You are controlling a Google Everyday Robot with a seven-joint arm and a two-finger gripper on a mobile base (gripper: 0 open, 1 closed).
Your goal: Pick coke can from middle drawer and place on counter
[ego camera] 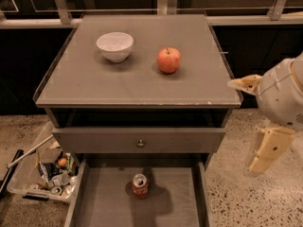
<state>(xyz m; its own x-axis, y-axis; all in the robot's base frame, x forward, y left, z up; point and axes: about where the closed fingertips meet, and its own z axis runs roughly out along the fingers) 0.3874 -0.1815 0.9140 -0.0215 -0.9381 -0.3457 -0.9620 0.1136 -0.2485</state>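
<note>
Coke can (139,186) upright in open middle drawer (109,207)

Toward the back of the drawer's flat bottom, silver top up, below the knobbed drawer front (139,140). Claw (242,126) off to the right of the desk (137,86), beside its front corner, well apart from the can, spread wide, gripping nothing. On the desk: white bowl (115,46) and apple (169,60), apart.
</note>
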